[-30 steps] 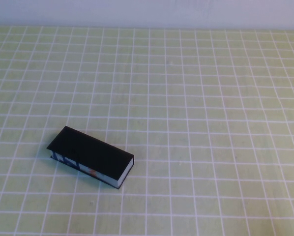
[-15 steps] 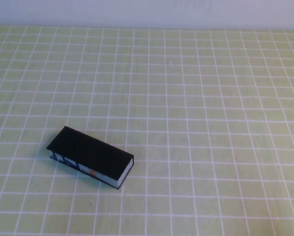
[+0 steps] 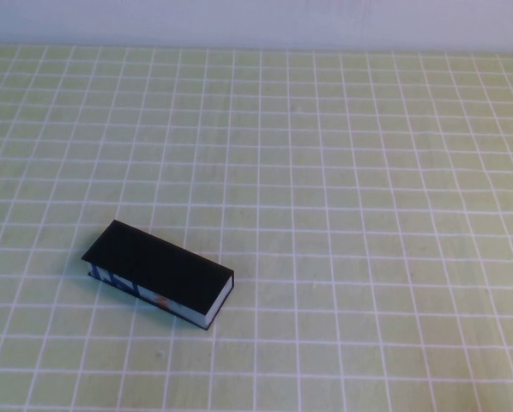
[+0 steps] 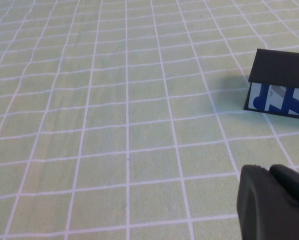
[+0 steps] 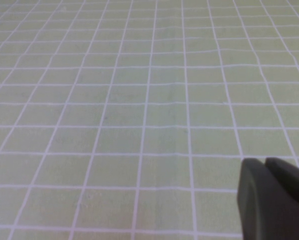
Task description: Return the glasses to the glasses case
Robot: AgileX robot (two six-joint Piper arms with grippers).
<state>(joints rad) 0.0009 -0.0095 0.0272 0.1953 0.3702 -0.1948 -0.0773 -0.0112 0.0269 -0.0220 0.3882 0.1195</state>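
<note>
The glasses case is a long black box with blue, white and orange print on its front side. It lies closed on the table at the front left in the high view. One end of it also shows in the left wrist view. The glasses are out of view. My left gripper is shut and empty, some way from the case. My right gripper is shut and empty over bare cloth. Neither arm shows in the high view.
A green tablecloth with a white grid covers the whole table. A pale wall runs along the far edge.
</note>
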